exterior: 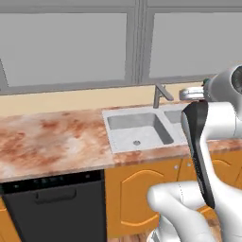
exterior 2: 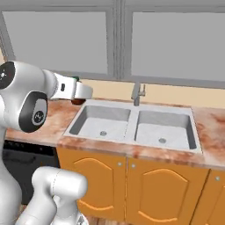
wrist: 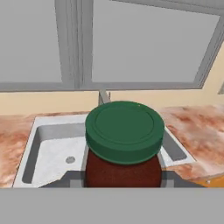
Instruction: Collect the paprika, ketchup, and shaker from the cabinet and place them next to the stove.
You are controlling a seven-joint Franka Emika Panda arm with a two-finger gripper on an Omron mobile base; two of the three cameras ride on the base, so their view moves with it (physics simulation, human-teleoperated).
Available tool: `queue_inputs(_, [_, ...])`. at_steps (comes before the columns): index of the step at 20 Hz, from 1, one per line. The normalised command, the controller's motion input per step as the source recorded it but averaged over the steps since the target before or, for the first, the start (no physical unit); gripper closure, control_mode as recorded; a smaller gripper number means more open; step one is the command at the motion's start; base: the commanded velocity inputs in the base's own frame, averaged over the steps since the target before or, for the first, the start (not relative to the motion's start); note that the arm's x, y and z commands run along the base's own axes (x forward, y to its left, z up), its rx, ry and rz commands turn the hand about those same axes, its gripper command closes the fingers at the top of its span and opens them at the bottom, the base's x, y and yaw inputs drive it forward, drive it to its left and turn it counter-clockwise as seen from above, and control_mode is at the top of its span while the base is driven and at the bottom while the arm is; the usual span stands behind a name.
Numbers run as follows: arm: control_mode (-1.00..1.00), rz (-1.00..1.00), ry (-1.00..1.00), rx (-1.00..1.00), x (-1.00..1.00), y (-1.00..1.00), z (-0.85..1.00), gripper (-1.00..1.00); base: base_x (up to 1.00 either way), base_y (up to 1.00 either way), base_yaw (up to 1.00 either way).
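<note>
You had the paprika (wrist: 124, 144) in the gripper (wrist: 122, 177). In the hand view the two fingers sat tight on both sides of the brown jar, under its green lid, so the gripper was closed on the jar and not letting go. The jar stood up straight, with its lid on top.

In the right base view you could see the jar's green lid (exterior 2: 75, 79) and a bit of brown poking out at the end of the arm, up in the air over the counter (exterior 2: 57, 115), just left of the sink (exterior 2: 134, 125). The faucet (exterior 2: 138, 93) stood behind the sink, under the big window (exterior 2: 57, 41).

The stove was not there to see, so I think you were in the middle of carrying the jar over to it. To do this part well, you needed to keep the squeeze just as it was and keep the jar upright. You needed to hold it high enough to clear the faucet and the counter edge. You needed to move slowly so the jar did not slip. Only let go once the jar's bottom sat flat on the counter next to the stove.
</note>
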Motion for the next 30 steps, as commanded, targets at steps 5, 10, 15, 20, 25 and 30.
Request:
queue_inputs(5, [1.00,0.00,0.00,0.00,0.00,0.00,0.00,1.00,-0.03,0.66,0.56])
queue_inputs(10, [1.00,0.00,0.00,0.00,0.00,0.00,0.00,1.00,0.00,0.65,0.54])
queue_inputs(15, [1.00,0.00,0.00,0.00,0.00,0.00,0.00,1.00,0.00,0.70,0.49])
queue_inputs(20, [1.00,0.00,0.00,0.00,0.00,0.00,0.00,1.00,0.01,0.72,0.46])
queue_inputs(25, [1.00,0.00,0.00,0.00,0.00,0.00,0.00,1.00,0.04,0.74,0.44])
queue_inputs(30, [1.00,0.00,0.00,0.00,0.00,0.00,0.00,1.00,0.06,0.79,0.42])
